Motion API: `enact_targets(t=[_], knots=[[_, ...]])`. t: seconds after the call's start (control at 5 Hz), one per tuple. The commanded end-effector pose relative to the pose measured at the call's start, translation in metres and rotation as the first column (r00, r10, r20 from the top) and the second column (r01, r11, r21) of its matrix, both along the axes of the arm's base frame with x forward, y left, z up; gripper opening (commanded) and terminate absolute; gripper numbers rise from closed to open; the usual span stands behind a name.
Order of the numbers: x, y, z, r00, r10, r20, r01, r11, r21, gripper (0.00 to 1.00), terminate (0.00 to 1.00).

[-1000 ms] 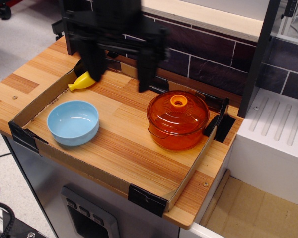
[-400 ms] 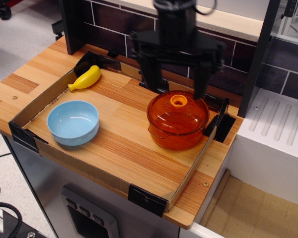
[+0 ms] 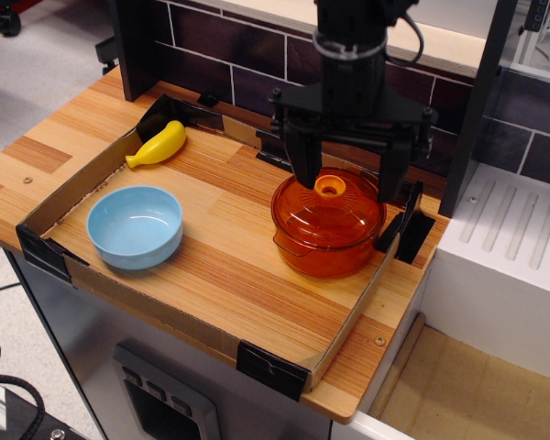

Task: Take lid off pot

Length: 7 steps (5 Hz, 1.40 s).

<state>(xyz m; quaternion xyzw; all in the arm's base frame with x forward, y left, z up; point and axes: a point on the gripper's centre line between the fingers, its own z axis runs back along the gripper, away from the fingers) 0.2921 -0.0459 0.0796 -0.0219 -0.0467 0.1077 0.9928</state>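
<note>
The translucent orange pot [image 3: 325, 247] stands at the right of the wooden tray, with its domed orange lid [image 3: 323, 215] on it. The lid's lighter orange ring knob [image 3: 330, 187] sits at its centre. My black gripper [image 3: 346, 190] hangs over the lid, open wide. Its left finger [image 3: 304, 160] is left of the knob and its right finger [image 3: 390, 174] is over the lid's right rim. The fingers stand apart from the knob.
A light blue bowl [image 3: 135, 225] sits at the tray's left front. A yellow banana-shaped toy [image 3: 158, 145] lies at the back left. Low cardboard walls [image 3: 202, 325] with black corner clips edge the tray. A brick wall runs behind; a white rack [image 3: 513, 266] stands to the right.
My gripper has moved from the tray's back left across to the right and lowered over the pot's lid, staying open. The pot, lid, bowl and banana have not moved.
</note>
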Motion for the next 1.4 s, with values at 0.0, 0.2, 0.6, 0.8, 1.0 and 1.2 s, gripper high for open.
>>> enact_targets(t=[0.0, 0.2, 0.6, 0.8, 1.0, 1.2], knots=[[0.011, 0.007, -0.001, 0.999, 0.017, 0.027, -0.018, 1.000, 0.019, 1.00, 0.00], [0.013, 0.011, -0.004, 0.999, 0.025, 0.022, -0.025, 0.999, 0.034, 1.00, 0.00], [0.018, 0.017, -0.015, 0.999, 0.035, 0.012, -0.036, 0.998, 0.061, 1.00, 0.00], [0.019, 0.017, -0.018, 0.999, 0.046, 0.014, -0.047, 0.995, 0.083, 0.00, 0.00], [0.020, 0.018, -0.015, 0.999, 0.052, 0.010, -0.052, 0.996, 0.065, 0.00, 0.00], [0.020, 0.018, -0.010, 0.999, 0.049, 0.019, -0.050, 0.997, 0.061, 0.00, 0.00]])
